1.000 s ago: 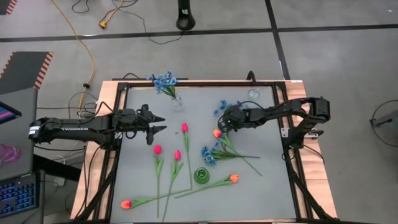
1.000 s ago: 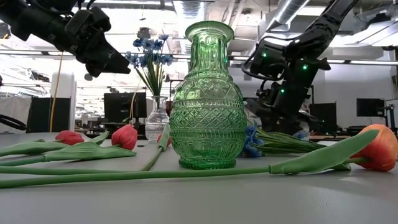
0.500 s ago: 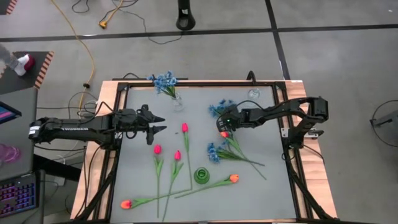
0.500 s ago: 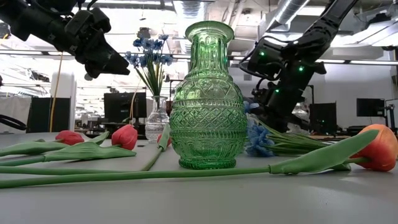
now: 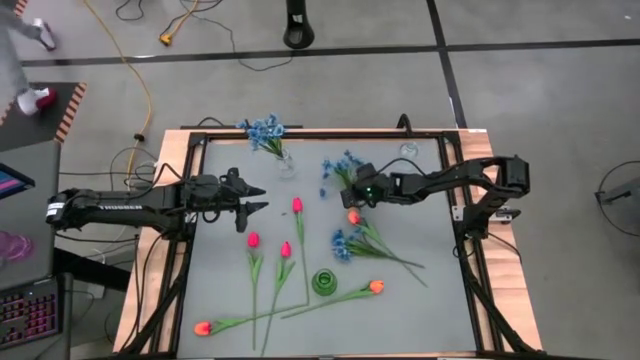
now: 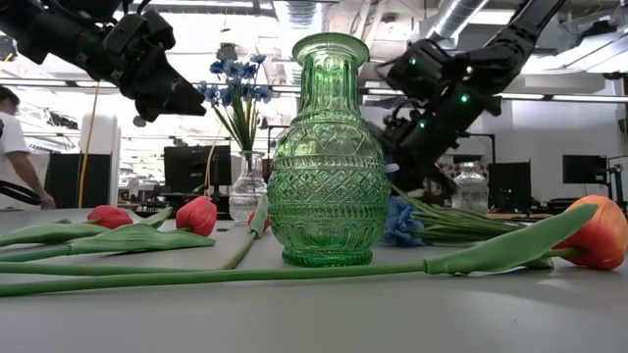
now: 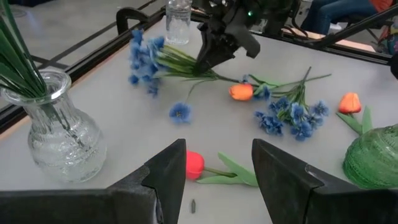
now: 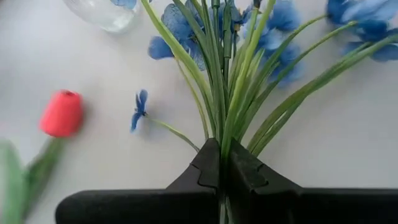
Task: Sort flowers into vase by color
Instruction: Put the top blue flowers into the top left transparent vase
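Two arms over the grey table [image 5: 420, 300]. Right gripper [image 5: 352, 177] sits toward the far middle of the table, fingers pinched tight on the green stems of a blue flower bunch [image 5: 338, 167]; right wrist view shows the stems [image 8: 227, 93] fanning out of the closed fingertips, blossoms ahead of them. In the left wrist view the same bunch [image 7: 146, 56] hangs from that gripper [image 7: 208, 59] just above the surface, one small blue blossom [image 7: 180, 112] trailing on a thin stem.

Left gripper [image 5: 255, 198] hangs over the left half of the table, fingers part open, nothing between them; its two dark fingers [image 7: 165, 177] frame a pink-red tulip [image 7: 194, 163] lying on the table.

Clear glass vase [image 5: 285, 160] near the far edge already holds blue flowers [image 5: 262, 128]. A second clear vase [image 5: 408, 150] stands at the far right corner, contents not readable. Green glass vase [image 5: 324, 282] stands upright toward the near side; in the low view [image 6: 328, 147] it fills the middle.

Lying flat on the table: a second blue bunch [image 5: 345, 244] right of centre, an orange tulip [image 5: 353, 216] just beside it, three pink-red tulips [image 5: 285, 249] left of centre, one orange tulip [image 5: 376, 286] near the green vase, another orange tulip [image 5: 202, 328] at the near left

A person [image 6: 12, 147] shows at the edge of the room in the low view
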{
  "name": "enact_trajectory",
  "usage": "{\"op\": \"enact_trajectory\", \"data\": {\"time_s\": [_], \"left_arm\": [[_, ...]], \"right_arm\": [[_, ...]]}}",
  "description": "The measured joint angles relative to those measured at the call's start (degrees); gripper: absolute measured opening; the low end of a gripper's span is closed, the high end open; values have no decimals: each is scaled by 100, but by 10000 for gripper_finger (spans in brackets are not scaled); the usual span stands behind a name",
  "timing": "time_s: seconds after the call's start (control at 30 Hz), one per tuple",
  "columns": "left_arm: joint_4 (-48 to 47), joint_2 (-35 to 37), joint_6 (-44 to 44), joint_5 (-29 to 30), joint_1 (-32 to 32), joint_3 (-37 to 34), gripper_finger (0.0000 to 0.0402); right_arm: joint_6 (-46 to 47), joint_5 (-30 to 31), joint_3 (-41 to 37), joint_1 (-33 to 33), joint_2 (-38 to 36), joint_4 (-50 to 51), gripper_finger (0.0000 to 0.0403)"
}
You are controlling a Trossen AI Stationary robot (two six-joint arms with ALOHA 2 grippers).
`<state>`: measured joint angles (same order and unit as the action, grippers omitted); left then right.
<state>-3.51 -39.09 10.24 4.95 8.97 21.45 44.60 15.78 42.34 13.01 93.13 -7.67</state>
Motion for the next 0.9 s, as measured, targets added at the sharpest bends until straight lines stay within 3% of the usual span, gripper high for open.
{"op": "enact_trajectory", "data": {"time_s": [0.47, 0.9], "left_arm": [[102, 4, 0, 44, 0, 0, 171], [124, 4, -6, 44, 0, 0, 171]], "right_arm": [[-1121, 80, 7, 2, -1519, -584, 36], [-2465, -62, 10, -238, -1703, -2556, 36]]}}
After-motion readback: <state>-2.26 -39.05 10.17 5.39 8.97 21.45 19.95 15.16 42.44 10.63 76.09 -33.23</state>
